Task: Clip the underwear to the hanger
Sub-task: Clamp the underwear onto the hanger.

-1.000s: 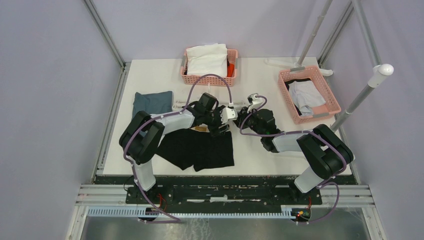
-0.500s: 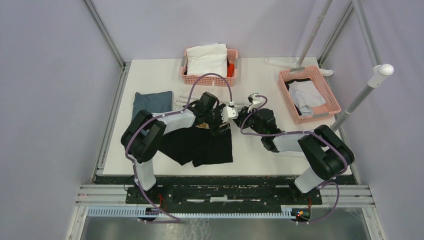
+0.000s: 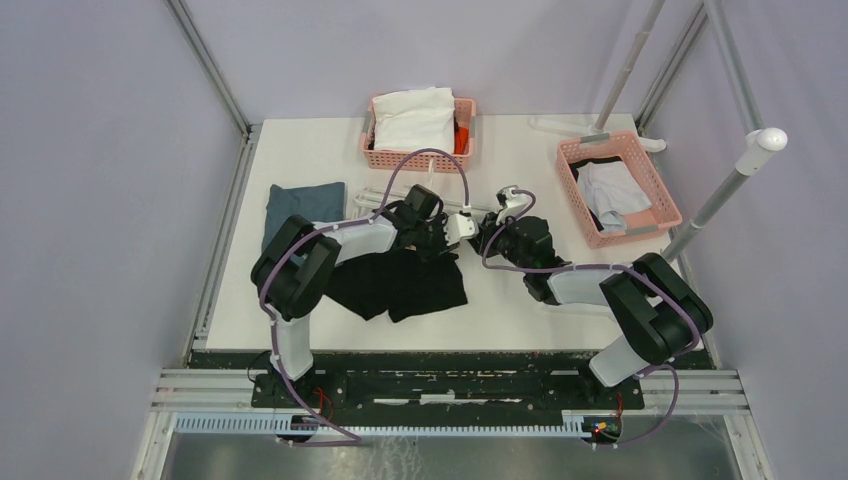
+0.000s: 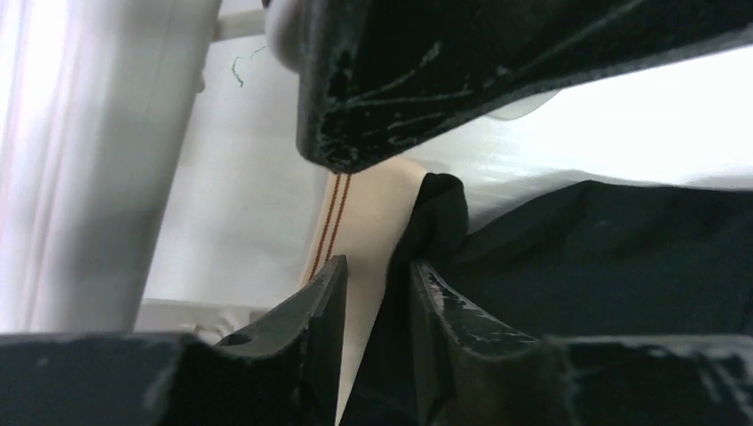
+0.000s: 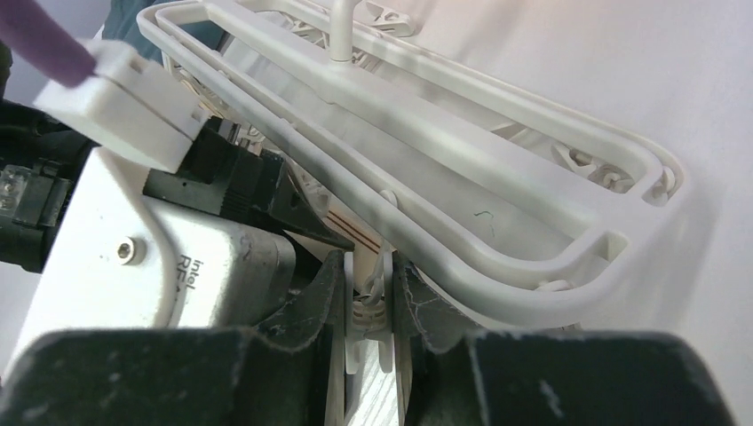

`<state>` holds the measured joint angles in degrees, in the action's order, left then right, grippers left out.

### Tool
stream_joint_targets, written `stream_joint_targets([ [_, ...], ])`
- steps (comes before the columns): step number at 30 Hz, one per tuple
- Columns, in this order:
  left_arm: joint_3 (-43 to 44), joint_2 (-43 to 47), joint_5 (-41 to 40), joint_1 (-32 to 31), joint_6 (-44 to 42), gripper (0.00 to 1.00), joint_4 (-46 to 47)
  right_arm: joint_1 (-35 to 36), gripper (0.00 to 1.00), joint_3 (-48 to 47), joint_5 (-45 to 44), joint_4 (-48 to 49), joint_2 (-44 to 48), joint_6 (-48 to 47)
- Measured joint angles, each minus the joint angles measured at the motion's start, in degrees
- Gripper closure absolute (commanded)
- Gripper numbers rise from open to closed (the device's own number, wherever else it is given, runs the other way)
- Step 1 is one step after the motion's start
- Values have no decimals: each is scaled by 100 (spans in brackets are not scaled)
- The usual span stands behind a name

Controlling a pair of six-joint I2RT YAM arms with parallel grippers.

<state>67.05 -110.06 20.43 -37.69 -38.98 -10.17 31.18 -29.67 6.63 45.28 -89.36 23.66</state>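
The underwear, black with a beige waistband, lies bunched on the table just in front of the white hanger. My left gripper is closing on the waistband edge, with beige band and black fabric between its fingers. It sits at the garment's far edge in the top view. My right gripper is shut on a small white clip hanging under the hanger's near rail, squeezing it. The waistband's striped edge lies right beside that clip. Both arms hide most of the hanger from above.
A pink basket with a white garment stands at the back. A second pink basket holding clothes sits at the right. A folded blue-grey cloth lies left of the hanger. A slanted pole rises at the right edge.
My left gripper has moved toward the hanger and narrowed its jaws on the waistband. The underwear has been drawn away from the near edge and bunched. The right arm has stayed still.
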Motion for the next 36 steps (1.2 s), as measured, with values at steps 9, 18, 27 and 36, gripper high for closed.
stream_joint_targets([
  [9, -153, 151, -361, -105, -50, 93, 234, -4, 99, 0, -11, -72, 17, 0],
  [18, -2170, 2103, -1333, -651, 570, 97, 2048, 11, 100, 0, -20, -144, 243, -96],
  [27, -3008, 2651, -4050, -1661, 852, 95, 3888, 11, 100, 0, -22, -295, 367, -149],
  [36, -3585, 2214, -5340, -3265, 1394, 56, 4175, 11, 100, 0, -37, -326, 367, -157],
])
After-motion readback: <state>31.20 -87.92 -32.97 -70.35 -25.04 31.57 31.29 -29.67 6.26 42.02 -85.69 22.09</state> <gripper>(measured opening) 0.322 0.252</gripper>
